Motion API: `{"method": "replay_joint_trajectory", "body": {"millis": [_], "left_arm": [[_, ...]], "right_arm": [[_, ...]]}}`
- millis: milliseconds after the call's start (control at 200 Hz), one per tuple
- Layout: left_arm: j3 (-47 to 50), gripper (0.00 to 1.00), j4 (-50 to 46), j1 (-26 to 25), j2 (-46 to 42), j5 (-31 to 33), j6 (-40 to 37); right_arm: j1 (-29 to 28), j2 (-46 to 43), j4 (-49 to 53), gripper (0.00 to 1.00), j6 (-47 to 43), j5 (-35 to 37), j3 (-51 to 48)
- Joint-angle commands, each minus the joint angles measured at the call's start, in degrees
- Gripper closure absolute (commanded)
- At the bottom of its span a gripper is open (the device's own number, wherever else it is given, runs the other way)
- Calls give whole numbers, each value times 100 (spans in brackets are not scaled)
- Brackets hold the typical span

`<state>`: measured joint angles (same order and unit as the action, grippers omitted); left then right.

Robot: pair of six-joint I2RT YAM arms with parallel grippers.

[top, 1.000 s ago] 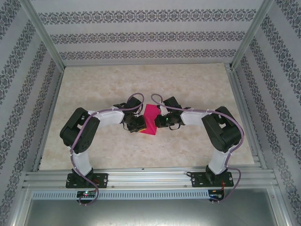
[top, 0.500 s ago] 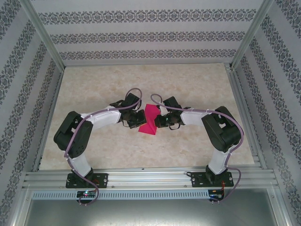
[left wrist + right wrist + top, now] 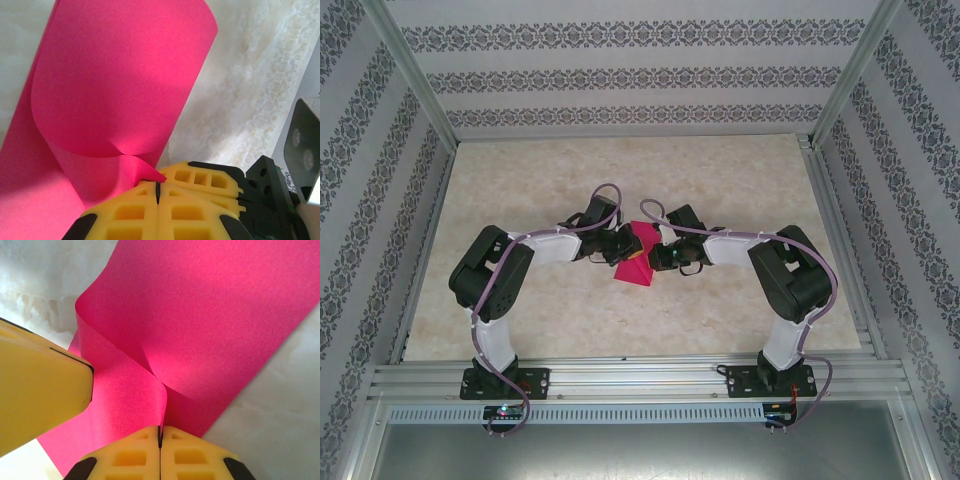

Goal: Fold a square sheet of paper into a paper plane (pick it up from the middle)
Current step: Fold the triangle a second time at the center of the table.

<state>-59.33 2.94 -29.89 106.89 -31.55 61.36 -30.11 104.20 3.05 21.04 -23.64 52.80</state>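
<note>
Left wrist, left fingers (image 3: 125, 212) pinching curled pink paper (image 3: 115, 85) over marbled table (image 3: 240, 100)

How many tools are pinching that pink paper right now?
2. The left tool pinches the pink paper from its left side; the right tool from its right.

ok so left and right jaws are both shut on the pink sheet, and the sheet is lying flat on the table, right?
Not flat. The square sheet of paper is bent over into a loose curl, as the left wrist view shows, and the right wrist view shows the same bend. The rest stands: the left jaws and the right jaws are both shut on it, above the table.
</note>
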Motion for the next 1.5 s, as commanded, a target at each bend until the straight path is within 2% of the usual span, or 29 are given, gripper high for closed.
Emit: {"method": "replay_joint_trajectory", "body": {"millis": [0,460,789,979,1039,1169,1279,1399,1494], "left_arm": [[135,100,353,28,16,-77,121],[246,100,19,29,9,23,-139],[71,99,-285,27,386,235,-266],[172,98,-341,26,422,330,-331],[209,99,-320,26,448,321,-335],[266,98,-290,26,449,293,-331],[265,99,-283,25,464,287,-345],[218,99,-302,25,483,258,-366],[211,99,-344,25,480,264,-380]], "right_arm": [[40,254,318,93,-76,151,14],[45,303,353,93,-65,167,43],[41,287,374,92,-39,143,89],[39,71,486,83,83,95,195],[39,-118,586,75,159,121,252],[66,-691,850,65,393,474,262],[59,-1004,805,63,749,436,133],[-46,-1081,321,70,1325,-151,-74],[-182,-863,38,85,1644,-613,-112]]}}
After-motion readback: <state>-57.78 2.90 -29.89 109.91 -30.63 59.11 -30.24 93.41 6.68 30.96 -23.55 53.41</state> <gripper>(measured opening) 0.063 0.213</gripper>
